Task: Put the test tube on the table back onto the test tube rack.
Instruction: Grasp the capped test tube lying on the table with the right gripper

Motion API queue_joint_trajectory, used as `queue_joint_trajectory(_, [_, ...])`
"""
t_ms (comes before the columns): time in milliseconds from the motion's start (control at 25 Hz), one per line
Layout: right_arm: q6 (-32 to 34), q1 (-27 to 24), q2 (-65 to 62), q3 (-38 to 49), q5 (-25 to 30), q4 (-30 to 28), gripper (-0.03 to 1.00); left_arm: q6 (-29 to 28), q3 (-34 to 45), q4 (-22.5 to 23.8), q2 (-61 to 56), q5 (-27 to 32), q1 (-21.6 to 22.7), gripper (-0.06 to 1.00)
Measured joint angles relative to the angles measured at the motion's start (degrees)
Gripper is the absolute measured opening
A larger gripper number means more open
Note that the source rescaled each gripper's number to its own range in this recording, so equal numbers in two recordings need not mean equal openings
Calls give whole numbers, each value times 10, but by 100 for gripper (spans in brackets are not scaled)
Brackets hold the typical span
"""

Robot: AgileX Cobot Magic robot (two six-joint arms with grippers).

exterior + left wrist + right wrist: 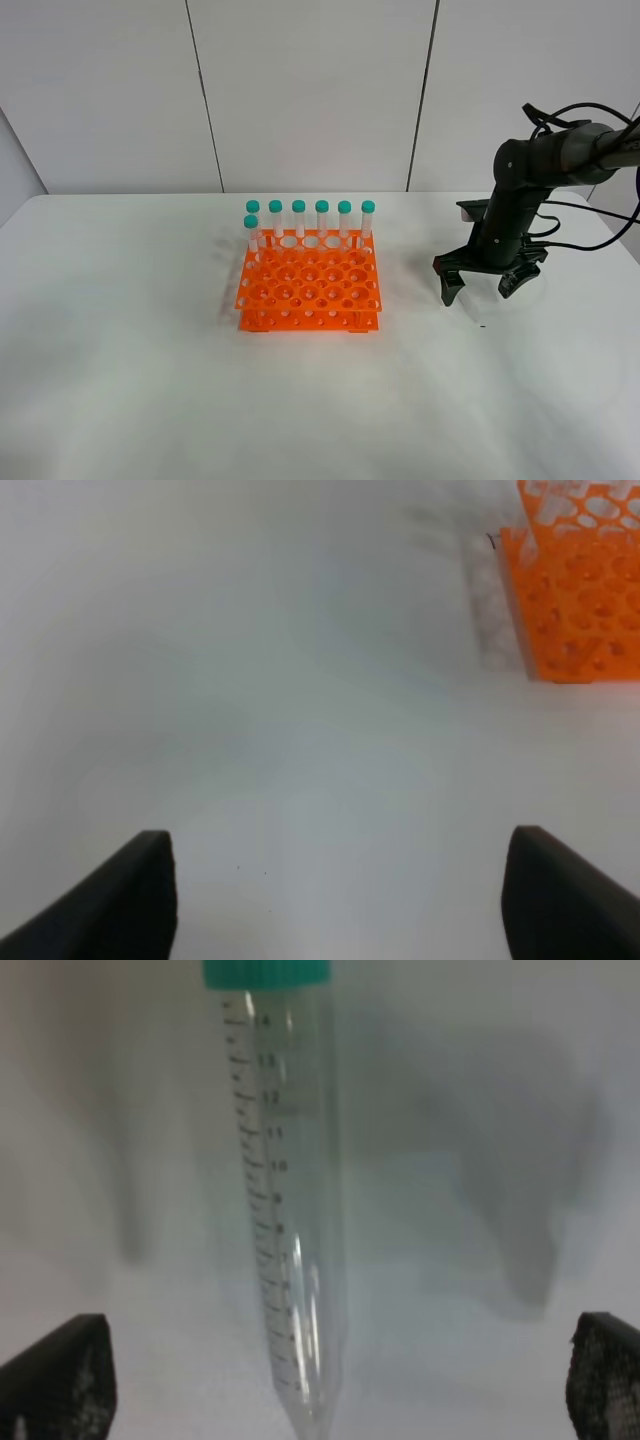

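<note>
The test tube lies flat on the white table, clear with printed graduations and a teal cap. My right gripper hangs open straight above it, fingertips wide on either side of its pointed tip and not touching it. In the exterior high view the right gripper points down at the table, right of the test tube rack, and the tube under it is hard to make out. My left gripper is open over bare table, with the rack's orange corner ahead.
Several teal-capped tubes stand upright along the rack's back row, with one more in the left corner of the row in front. Black cables trail behind the right arm. The left arm is outside the exterior high view.
</note>
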Motion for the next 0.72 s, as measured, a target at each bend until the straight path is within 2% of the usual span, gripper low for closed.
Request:
queue_joint_trajectory(440, [13,33,0,0,-13,-23,100,0,0,0,0,0,0,89])
queue_joint_trajectory(560, [13,26,0,0,-14,-23,100,0,0,0,0,0,0,89])
queue_joint_trajectory(720, [-4,3,0,0,-14,5,100,0,0,0,0,0,0,89])
